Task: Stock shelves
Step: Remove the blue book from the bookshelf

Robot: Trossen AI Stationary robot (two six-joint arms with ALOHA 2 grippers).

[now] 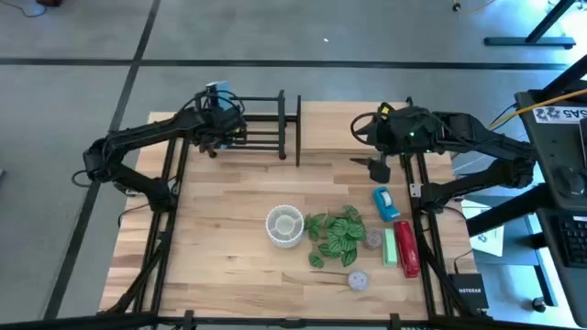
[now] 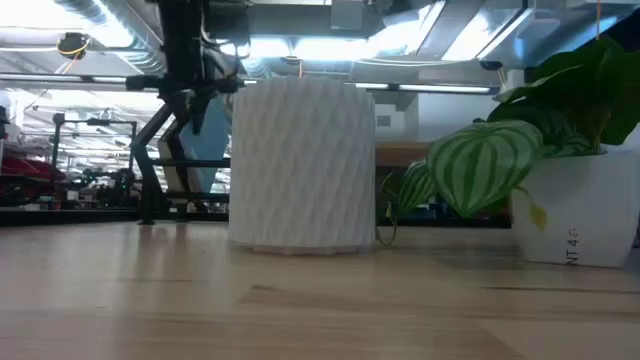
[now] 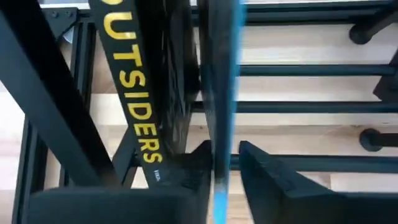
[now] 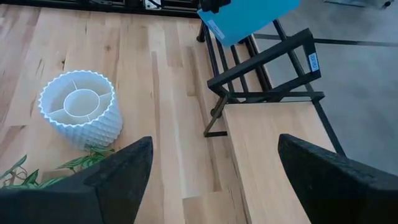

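Note:
The black open-frame rack (image 1: 261, 124) stands at the table's far left, and the light-wood shelf board (image 1: 335, 128) lies just to its right. My left gripper (image 1: 218, 128) is over the rack, shut on a thin blue book (image 4: 249, 15), which the left wrist view shows edge-on (image 3: 221, 93). A black book lettered "OUTSIDERS" (image 3: 134, 93) stands beside it among the rack's bars. My right gripper (image 1: 378, 168) hangs open over the table's far right (image 4: 214, 146) with nothing between its fingers. My left gripper pinches the blue book between its two fingers (image 3: 273, 180), one on each flat face, by the edge nearest the wrist (image 3: 219, 177). The fingers come from above, pointing down at the rack. The book runs away from the fingers, over the rack's bars.
A white ribbed pot (image 1: 284, 225) stands mid-table, with a striped-leaf plant (image 1: 335, 234) to its right. A blue item (image 1: 383, 202), a green item (image 1: 389, 246), a red one (image 1: 407, 247) and two small round things (image 1: 358, 280) lie at the near right.

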